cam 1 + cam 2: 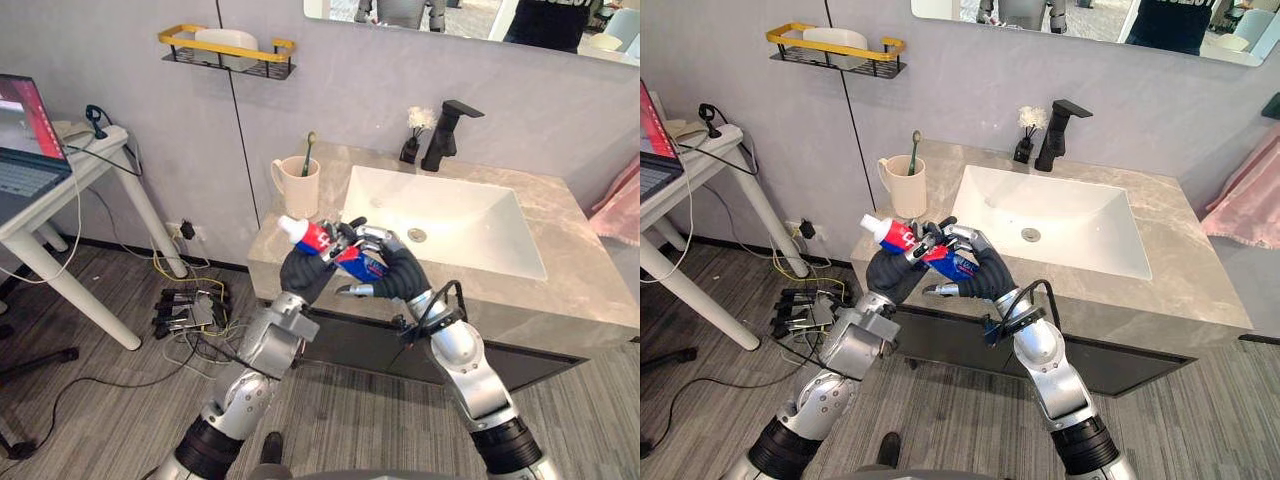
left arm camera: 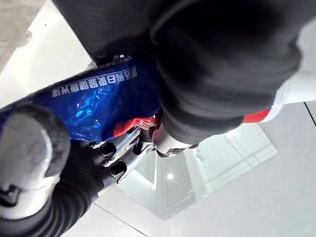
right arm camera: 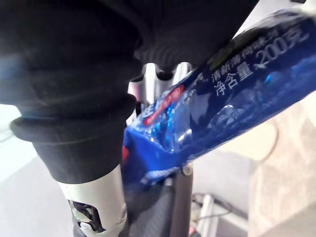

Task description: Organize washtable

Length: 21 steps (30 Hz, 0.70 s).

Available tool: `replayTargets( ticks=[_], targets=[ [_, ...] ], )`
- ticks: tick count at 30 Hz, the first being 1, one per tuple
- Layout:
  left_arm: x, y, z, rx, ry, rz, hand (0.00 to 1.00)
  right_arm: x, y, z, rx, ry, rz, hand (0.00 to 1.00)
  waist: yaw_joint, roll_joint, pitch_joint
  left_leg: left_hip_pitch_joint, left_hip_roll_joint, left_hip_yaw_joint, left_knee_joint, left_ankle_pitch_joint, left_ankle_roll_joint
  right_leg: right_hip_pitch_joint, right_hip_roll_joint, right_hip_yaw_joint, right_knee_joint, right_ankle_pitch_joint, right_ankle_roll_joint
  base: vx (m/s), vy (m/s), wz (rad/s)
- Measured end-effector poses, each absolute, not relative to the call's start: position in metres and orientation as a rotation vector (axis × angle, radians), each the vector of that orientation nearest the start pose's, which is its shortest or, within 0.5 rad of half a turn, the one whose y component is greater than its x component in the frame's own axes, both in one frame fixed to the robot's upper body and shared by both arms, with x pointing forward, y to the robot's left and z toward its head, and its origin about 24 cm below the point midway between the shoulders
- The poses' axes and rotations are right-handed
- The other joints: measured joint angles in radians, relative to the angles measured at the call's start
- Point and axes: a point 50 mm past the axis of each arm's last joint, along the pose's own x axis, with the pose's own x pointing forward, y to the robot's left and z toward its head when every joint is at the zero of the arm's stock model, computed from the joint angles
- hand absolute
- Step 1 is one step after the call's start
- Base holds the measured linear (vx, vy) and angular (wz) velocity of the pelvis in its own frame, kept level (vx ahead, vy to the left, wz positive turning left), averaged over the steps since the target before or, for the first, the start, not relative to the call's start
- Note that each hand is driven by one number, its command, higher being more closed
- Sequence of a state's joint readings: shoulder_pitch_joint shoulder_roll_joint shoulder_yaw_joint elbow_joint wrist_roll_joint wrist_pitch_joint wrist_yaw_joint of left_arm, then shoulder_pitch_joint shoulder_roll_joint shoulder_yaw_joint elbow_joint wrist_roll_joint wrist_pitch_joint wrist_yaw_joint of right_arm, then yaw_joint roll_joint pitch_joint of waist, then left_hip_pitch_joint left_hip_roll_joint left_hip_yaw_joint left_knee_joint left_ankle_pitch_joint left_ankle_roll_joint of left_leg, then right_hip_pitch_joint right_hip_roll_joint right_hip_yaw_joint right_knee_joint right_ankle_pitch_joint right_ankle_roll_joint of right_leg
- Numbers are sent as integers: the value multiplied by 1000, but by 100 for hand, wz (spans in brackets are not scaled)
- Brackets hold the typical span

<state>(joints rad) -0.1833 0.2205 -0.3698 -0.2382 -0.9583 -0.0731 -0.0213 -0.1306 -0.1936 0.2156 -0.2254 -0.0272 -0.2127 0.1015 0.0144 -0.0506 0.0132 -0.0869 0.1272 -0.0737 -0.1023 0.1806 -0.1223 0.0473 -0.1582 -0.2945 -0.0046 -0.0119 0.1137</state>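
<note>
While the toothpaste tube (image 1: 318, 238) is up off the counter (image 1: 560, 290) — held in the air just in front of the cup (image 1: 297, 187) — the tidying looks only partly done. The left hand (image 1: 303, 275) has its fingers curled round the white-capped end and the right hand (image 1: 398, 272) is open at the blue tail, so only the left grips it. A toothbrush (image 1: 309, 150) already stands in the cup; the tube, I judge, belongs beside it and is not yet set down. White print — small characters and numerals — runs along the tube's blue part.
</note>
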Motion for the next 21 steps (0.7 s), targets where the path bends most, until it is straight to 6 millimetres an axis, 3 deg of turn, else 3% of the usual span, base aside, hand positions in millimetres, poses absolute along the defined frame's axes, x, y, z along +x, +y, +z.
replayTargets(
  ticks=[1,2,5,8,12,17,21],
  targets=[
    [259,90,132,-751,-228,-526,100,254,-116,139,-196,-544,324,0,-1,0,0,1,0,2,0,0,0,0,0,2,-1,1,1,-1,-17,-13],
    [268,111,132,-733,-270,-427,100,258,-147,147,-172,-567,149,0,-2,1,0,5,0,9,0,-1,1,0,-1,9,-3,3,1,-4,-11,-11],
    [276,145,131,-689,-316,-279,100,252,-191,166,-199,-636,-70,0,-4,1,-1,7,1,19,0,-3,2,0,0,17,-13,8,-1,-5,-11,-11],
    [277,161,134,-640,-337,-233,100,244,-197,181,-216,-707,-101,0,-18,1,-2,9,1,27,0,-5,3,0,-1,23,-19,11,-3,5,-6,-6],
    [278,157,135,-624,-338,-248,100,243,-196,183,-215,-716,-96,0,-26,2,-8,11,1,32,0,-5,2,0,-1,27,-20,12,-2,0,-6,-3],
    [279,166,136,-610,-353,-214,100,238,-224,193,-274,-738,-199,0,-30,11,-19,13,2,48,0,-11,-1,-1,-1,44,-34,23,-4,-7,-8,-9],
    [282,174,129,-600,-335,-166,100,232,-243,196,-167,-764,-294,0,-44,17,-27,13,2,48,-1,-11,0,-2,-1,44,-34,23,-4,0,0,0]
  ],
)
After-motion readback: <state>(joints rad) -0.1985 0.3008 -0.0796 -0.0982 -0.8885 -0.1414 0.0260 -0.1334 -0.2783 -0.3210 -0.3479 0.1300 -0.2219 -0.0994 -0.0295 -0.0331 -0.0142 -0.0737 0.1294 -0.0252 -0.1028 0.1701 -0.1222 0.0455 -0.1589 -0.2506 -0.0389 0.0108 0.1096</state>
